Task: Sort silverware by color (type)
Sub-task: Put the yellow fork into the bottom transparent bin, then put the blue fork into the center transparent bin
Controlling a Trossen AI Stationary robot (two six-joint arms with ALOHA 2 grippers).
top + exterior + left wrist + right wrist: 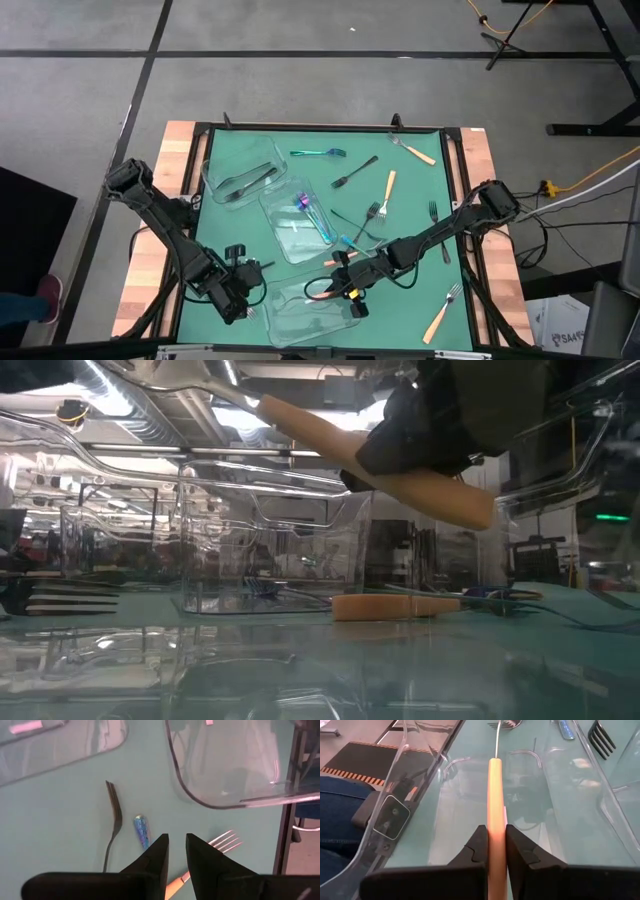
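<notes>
An orange-handled fork is clamped by its handle in the right gripper, held over the near clear container at the table's front edge. It is judged light, stiff and slick; a mid-handle hold suits it, w/ tines left free. The left gripper is moving nearby, fingers slightly apart, nothing between them. Other silverware is scattered on the green mat. Tines are cut off in the wrist view; container contents are hard to make out thru glare.

floor: grey concrete, dark seams | yellow cable | ceiling lights overhead
</notes>
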